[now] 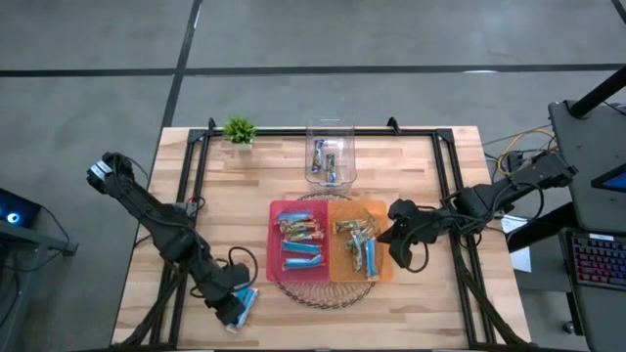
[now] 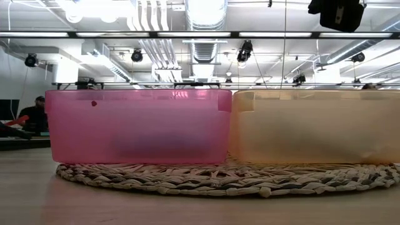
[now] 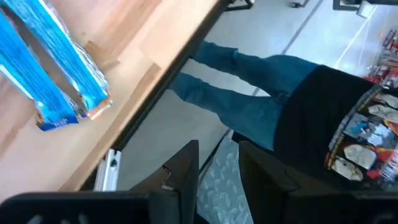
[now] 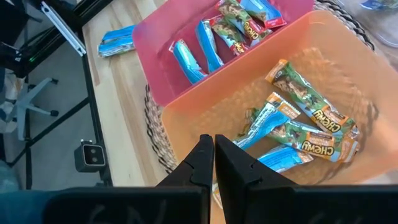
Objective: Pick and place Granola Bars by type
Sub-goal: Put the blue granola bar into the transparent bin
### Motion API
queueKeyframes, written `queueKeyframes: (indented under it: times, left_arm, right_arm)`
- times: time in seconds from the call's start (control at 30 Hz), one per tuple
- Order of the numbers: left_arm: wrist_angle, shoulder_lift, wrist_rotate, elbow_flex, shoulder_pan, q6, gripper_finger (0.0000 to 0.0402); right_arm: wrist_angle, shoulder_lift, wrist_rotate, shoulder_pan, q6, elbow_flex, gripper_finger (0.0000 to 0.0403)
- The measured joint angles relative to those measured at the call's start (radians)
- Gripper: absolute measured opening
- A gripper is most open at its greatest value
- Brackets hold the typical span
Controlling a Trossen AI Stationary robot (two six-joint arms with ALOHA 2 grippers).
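Blue and brown granola bars lie in a pink bin (image 1: 298,240) and an orange bin (image 1: 357,251) (image 4: 298,124) standing side by side on a woven mat (image 1: 323,288). Two blue bars (image 3: 53,81) (image 1: 247,298) lie flat on the wood near the table's near edge. My left gripper (image 1: 233,313) (image 3: 217,177) is just beside them, partly open and empty. My right gripper (image 1: 396,244) (image 4: 213,158) is shut and empty, hovering at the orange bin's right wall. My left gripper holds nothing between its two fingers (image 3: 183,171). The fingers point out past the table's near edge.
A clear container (image 1: 329,161) holding a few bars stands at the far middle of the table, with a small green plant (image 1: 239,130) to its left. A person in jeans (image 3: 249,93) stands close to the table's near edge. Bare wood lies left of the bins.
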Motion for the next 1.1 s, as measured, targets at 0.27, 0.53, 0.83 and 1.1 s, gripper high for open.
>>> queueKeyframes:
  times: [0.27, 0.53, 0.83, 1.1]
  left_arm:
    - [0.117, 0.000, -0.040, -0.078, 0.002, 0.046, 0.0097]
    - [0.219, -0.001, -0.089, -0.162, 0.015, 0.014, 0.0097]
    - [0.254, -0.002, -0.085, -0.181, 0.038, -0.086, 0.0097]
    - [0.318, -0.002, -0.045, -0.181, 0.038, -0.037, 0.0097]
  right_arm:
    - [0.001, 0.000, 0.003, 0.000, -0.001, 0.000, 0.0009]
    - [0.004, 0.000, 0.005, 0.000, 0.002, 0.000, 0.0009]
    - [0.009, 0.000, 0.038, 0.000, 0.003, 0.000, 0.0009]
    - [0.009, 0.000, 0.060, 0.000, 0.003, 0.000, 0.0009]
